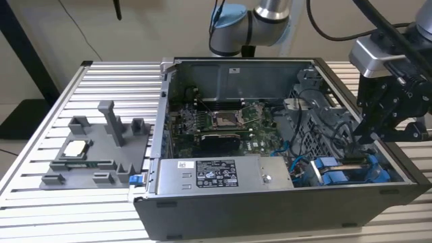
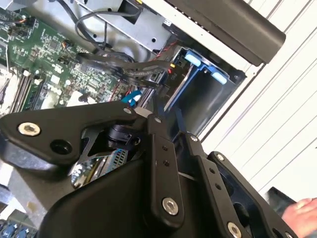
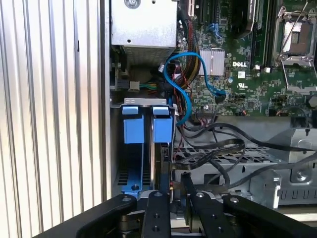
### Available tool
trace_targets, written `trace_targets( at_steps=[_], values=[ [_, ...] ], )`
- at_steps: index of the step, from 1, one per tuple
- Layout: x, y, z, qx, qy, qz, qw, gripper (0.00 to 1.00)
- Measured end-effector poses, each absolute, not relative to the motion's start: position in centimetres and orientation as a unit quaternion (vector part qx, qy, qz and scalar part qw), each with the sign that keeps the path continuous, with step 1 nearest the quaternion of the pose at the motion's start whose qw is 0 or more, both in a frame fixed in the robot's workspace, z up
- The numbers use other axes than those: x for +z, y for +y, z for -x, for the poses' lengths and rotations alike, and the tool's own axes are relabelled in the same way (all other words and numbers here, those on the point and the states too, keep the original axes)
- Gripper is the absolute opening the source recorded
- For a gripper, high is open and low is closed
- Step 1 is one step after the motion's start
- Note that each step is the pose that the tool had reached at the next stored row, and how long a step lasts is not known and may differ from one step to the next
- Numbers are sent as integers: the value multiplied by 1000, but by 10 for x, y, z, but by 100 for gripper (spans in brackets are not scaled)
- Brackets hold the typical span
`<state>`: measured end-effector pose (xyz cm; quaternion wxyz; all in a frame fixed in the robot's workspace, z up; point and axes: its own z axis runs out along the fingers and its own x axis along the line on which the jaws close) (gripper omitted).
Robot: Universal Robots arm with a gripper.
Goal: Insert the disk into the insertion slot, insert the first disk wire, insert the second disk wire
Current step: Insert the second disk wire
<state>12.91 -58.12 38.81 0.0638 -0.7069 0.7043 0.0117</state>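
The disk (image 3: pixel 162 131), clipped in its blue carrier, stands on edge in the insertion slot (image 3: pixel 148 102) at the near right corner of the open computer case (image 1: pixel 270 212). In the exterior view the disk (image 1: pixel 351 169) lies just below my gripper (image 1: pixel 364 144). At the disk's end my gripper (image 3: pixel 174 191) is part open and empty, near the small plug of a disk wire (image 3: pixel 172 186) with red and yellow leads. Black flat cables (image 3: pixel 213 148) run off from there. In the second wrist view my gripper (image 2: pixel 173 131) points into the blue-edged slot (image 2: pixel 208 99).
A grey labelled power-supply box (image 1: pixel 223 174) sits beside the bay, with the motherboard (image 1: pixel 223 121) behind it. A blue data cable (image 3: pixel 181 79) loops near the slot. A grey fixture tray (image 1: pixel 94 152) lies on the slatted table (image 1: pixel 40 202). A hand (image 2: pixel 299 210) shows beside the case.
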Motion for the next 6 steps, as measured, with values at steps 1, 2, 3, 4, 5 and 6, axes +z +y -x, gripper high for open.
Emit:
trace_targets(
  at_steps=[1,2,3,4,5,6],
  values=[
    [388,-581,-129,12,704,707,64,24],
    [388,-581,-129,12,704,707,64,24],
    [388,-581,-129,12,704,707,64,24],
    [388,-581,-129,12,704,707,64,24],
    [388,-581,-129,12,704,707,64,24],
    [388,-581,-129,12,704,707,64,24]
  ],
)
